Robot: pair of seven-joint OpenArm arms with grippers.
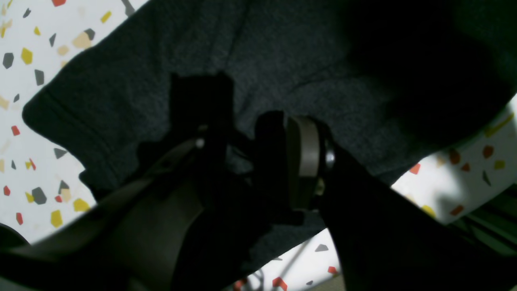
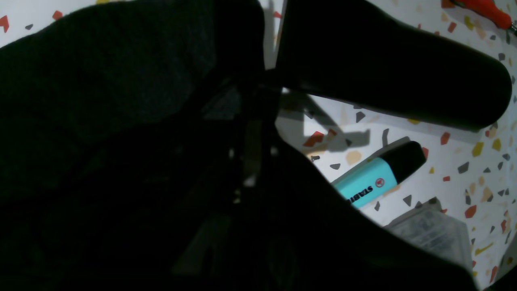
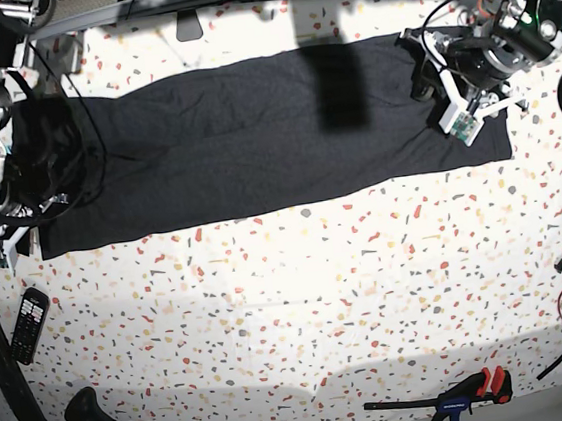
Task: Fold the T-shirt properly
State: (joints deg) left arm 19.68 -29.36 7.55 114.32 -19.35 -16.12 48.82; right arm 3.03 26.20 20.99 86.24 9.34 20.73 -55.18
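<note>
T-shirt fabric, dark charcoal and soft (image 3: pixel 254 143), lies folded into one long band across the far half of the white speckled terrazzo bench (image 3: pixel 301 309), running from the left arm's end to the right arm's end of the base view. Nearest the camera, along the bench's front edge, sit a black and orange bar clamp (image 3: pixel 451 396), a black handle-shaped tool (image 3: pixel 100 419) and a black remote control with pale buttons (image 3: pixel 29 324); none touches the cloth.

Farther back, the left gripper (image 1: pixel 242 141) reaches over the band's end on the right of the base view, its wrist tilted down toward the cloth. Its jaws stand apart with grey knit between and beneath them; whether they pinch it cannot be told. A hemmed corner of the shirt shows flat in that wrist view.

At the opposite end the right gripper (image 2: pixel 252 121) is closed, hanging high over the bunched, darker fabric; the wrist view is too dark to tell if cloth is caught. Beside it lie a turquoise highlighter pen with a black cap (image 2: pixel 375 173) and a clear plastic box (image 2: pixel 432 230).

The band looks smooth, plain side up, with faint lengthwise creases.
</note>
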